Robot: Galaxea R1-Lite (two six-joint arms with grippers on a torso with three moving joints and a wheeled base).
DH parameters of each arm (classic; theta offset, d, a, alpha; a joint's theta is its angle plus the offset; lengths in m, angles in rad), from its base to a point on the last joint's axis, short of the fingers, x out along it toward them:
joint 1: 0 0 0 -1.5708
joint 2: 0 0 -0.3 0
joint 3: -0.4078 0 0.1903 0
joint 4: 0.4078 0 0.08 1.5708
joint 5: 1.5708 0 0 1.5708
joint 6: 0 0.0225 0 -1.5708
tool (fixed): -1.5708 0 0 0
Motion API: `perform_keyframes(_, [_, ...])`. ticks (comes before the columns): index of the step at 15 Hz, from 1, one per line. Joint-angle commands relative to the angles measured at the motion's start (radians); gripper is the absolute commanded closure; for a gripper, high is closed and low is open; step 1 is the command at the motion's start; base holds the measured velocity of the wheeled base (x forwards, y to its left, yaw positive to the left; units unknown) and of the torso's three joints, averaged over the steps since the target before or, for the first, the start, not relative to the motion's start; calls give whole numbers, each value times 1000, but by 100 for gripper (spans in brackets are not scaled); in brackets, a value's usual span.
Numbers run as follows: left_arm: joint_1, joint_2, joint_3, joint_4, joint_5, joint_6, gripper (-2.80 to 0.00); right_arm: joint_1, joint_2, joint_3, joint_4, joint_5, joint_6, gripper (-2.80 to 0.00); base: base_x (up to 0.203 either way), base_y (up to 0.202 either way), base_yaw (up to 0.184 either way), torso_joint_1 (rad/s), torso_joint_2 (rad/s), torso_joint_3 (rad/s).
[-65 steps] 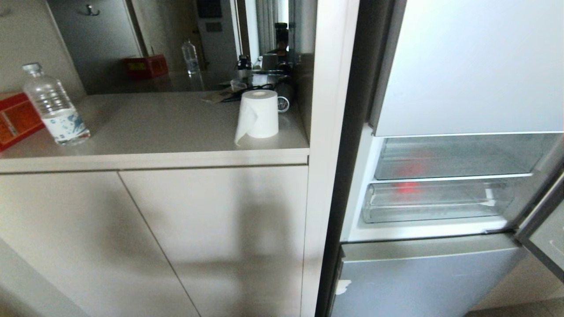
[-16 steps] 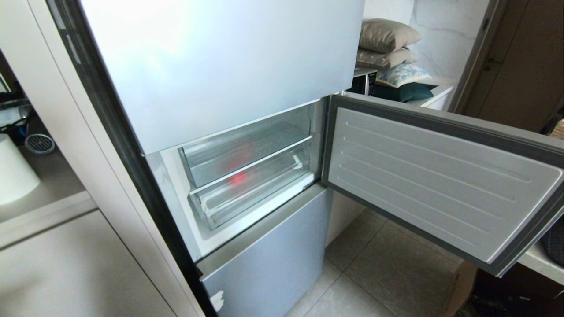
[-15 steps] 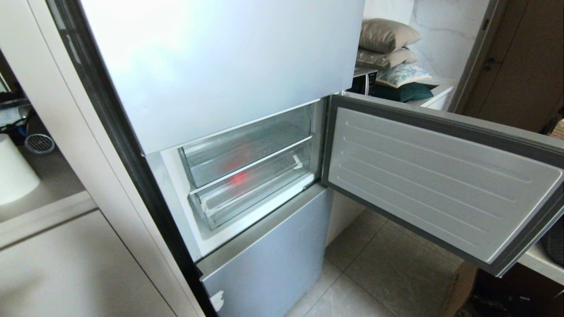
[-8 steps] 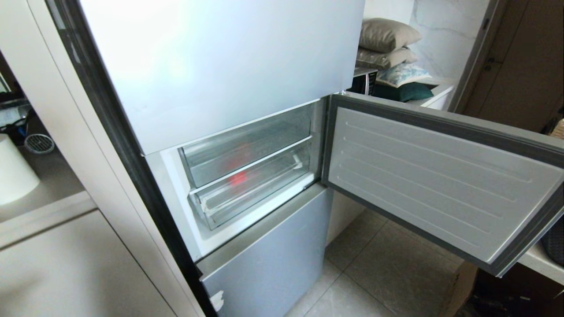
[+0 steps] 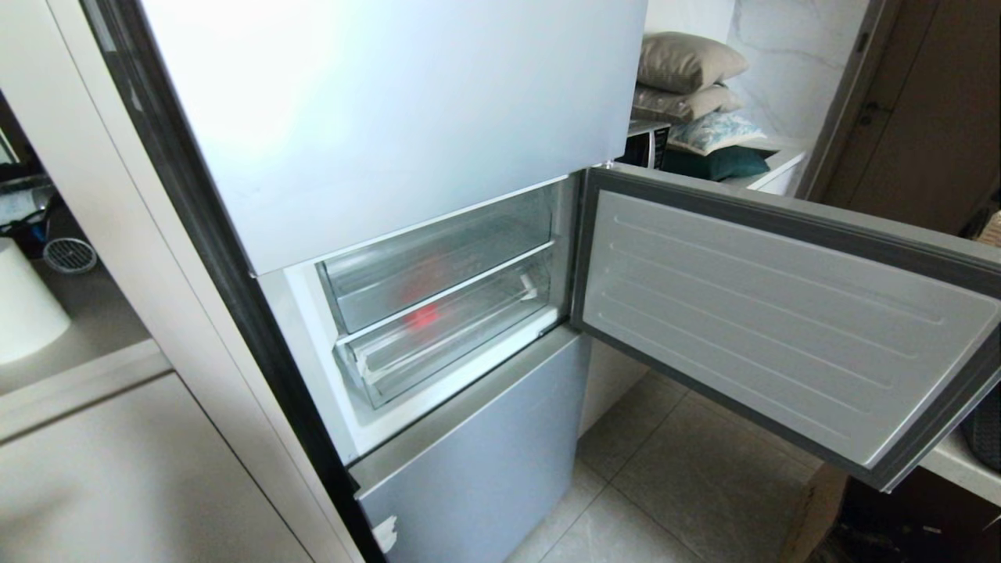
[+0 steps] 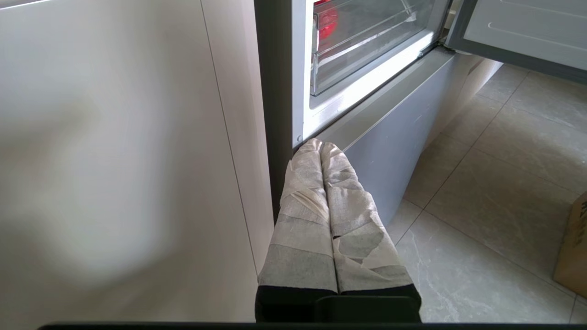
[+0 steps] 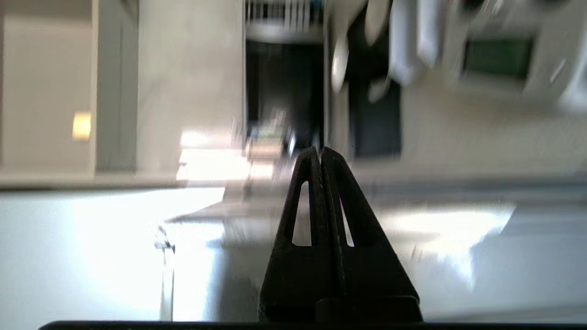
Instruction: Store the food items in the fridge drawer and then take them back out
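Taking the fridge drawer (image 5: 457, 332) as the landmark and going left to right: well to its left stands a desk (image 5: 74, 328) with a white roll (image 5: 23, 301) at the edge of the head view. The left end effector (image 6: 321, 145), its taped fingers pressed together and holding nothing, hangs parked low, below and to the left of the drawer, near the fridge's lower front panel (image 5: 485, 461).

The drawer itself sits pushed in, under a second clear bin (image 5: 438, 262). A red glow shows through its front, which I judge to be the food items (image 5: 424, 317); whether both pieces lie there cannot be told. So the storing half looks done, and the taking-out half is all left: the drawer is not yet pulled out and nothing is in a grip.

To the right of the drawer the fridge door (image 5: 782, 320) stands wide open. The right end effector (image 7: 320, 151) is closed and empty, out of the head view, facing a blurred room.
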Motion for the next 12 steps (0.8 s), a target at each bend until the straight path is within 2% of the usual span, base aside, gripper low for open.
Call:
perform_keyframes(1, [0,0,0,0,0,0,0,2,4,14,-3,64,23,0,0,0,0,0,0,0])
perform_keyframes(5, [0,0,0,0,0,0,0,-1,-88,131,-5,115,23,0,0,0,0,0,0,0])
perform_keyframes(9, [0,0,0,0,0,0,0,-19,-291,276,-64,121,18,0,0,0,0,0,0,0])
perform_keyframes(11, [0,0,0,0,0,0,0,-51,-448,317,-170,115,57,0,0,0,0,0,0,0])
perform_keyframes(12, [0,0,0,0,0,0,0,-68,-516,327,-237,104,115,0,0,0,0,0,0,0])
